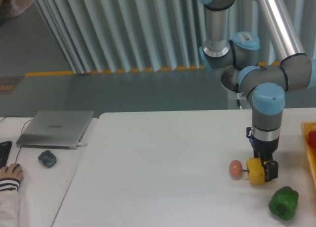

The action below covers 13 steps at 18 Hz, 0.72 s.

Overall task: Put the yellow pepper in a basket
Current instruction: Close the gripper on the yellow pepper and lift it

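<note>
Where curtains hang, white table (163,158)

Glossy yellow pepper (255,171) beside a brownish-pink egg (236,168); a dark green pepper (283,203); yellow-orange basket (309,147) edge; white bench (163,168); black pincer (262,169) on a grey-and-blue arm (266,98).

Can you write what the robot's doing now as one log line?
phase: grasping | gripper: around yellow pepper, closure unclear | pepper: on table | basket: right edge
</note>
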Each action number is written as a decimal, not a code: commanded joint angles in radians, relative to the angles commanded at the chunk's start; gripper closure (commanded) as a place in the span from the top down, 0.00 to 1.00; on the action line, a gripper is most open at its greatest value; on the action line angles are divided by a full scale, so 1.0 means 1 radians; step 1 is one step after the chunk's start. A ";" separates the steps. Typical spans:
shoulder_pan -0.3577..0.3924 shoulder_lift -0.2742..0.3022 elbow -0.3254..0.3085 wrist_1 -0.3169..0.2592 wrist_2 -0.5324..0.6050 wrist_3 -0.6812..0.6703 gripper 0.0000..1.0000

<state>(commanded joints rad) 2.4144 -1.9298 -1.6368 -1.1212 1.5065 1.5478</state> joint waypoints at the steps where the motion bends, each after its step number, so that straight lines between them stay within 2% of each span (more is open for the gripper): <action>1: 0.006 0.003 0.003 -0.005 -0.011 0.000 1.00; 13: -0.003 -0.003 0.006 0.003 -0.020 -0.025 1.00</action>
<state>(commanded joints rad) 2.4114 -1.9328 -1.6306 -1.1183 1.4864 1.5233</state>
